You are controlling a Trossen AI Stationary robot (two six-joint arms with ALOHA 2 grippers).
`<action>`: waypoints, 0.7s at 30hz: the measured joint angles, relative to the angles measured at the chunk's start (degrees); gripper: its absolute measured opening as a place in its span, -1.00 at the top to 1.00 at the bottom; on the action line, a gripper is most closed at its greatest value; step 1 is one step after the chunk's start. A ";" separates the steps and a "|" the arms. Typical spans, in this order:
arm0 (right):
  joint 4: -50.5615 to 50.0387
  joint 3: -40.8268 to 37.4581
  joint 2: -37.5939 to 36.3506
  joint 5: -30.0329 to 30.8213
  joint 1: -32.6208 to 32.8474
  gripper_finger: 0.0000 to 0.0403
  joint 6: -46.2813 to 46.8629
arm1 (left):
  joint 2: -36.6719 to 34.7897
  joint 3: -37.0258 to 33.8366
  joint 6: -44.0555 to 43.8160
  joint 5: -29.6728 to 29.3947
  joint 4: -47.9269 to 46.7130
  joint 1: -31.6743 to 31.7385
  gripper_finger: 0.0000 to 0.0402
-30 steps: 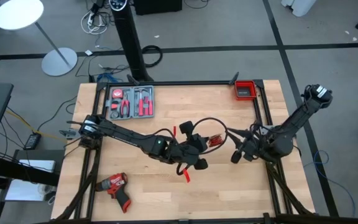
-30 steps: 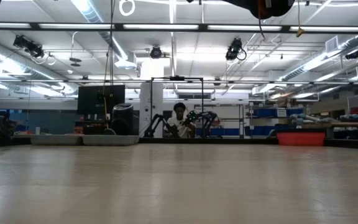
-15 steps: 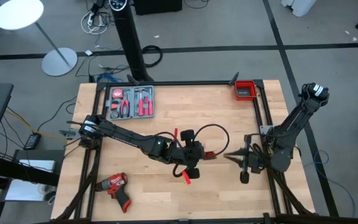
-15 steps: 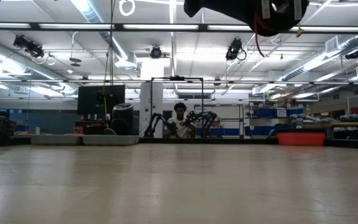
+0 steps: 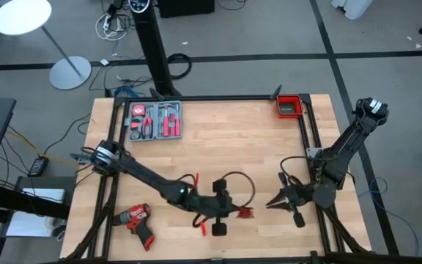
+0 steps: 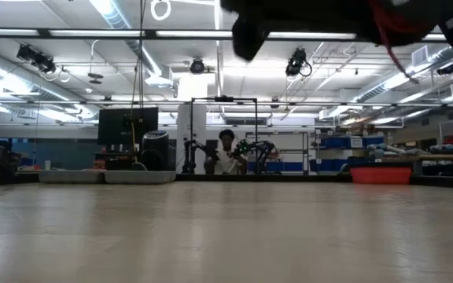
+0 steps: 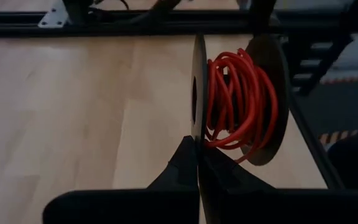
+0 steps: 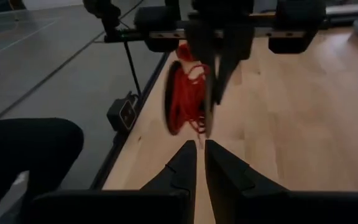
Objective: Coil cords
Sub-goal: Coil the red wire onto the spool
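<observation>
Left tool (image 5: 229, 215), lower centre of the overhead frame, clamped on the rim of a black spool (image 7: 197, 93) wound with red wire (image 7: 238, 96), above the worktop (image 5: 218, 139). Right tool (image 5: 273, 202), lower right, fingers nearly together, holding nothing.

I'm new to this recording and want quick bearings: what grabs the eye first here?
A spool wound with bright red wire stands out, pinched by its flange in the left gripper above the table's near middle. The right gripper points at it from the right, fingers nearly together. A red-tool tray sits at the far left corner, a red drill at the near left.
</observation>
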 joint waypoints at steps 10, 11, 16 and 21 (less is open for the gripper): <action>-1.65 -0.02 0.38 -1.85 -4.88 0.84 3.59 | -0.07 -18.14 -4.97 -4.72 26.19 2.74 1.00; -1.98 -0.03 0.54 -2.69 -6.12 0.84 3.73 | -0.07 -18.76 -5.24 -4.74 26.49 3.30 1.00; -2.30 -0.04 3.19 -8.54 -14.10 0.84 3.16 | -0.07 -19.22 -4.57 -3.66 24.66 5.93 1.00; -1.94 -0.07 5.89 -15.78 -21.32 0.84 0.69 | -0.07 -19.22 -4.72 -0.82 20.99 7.85 1.00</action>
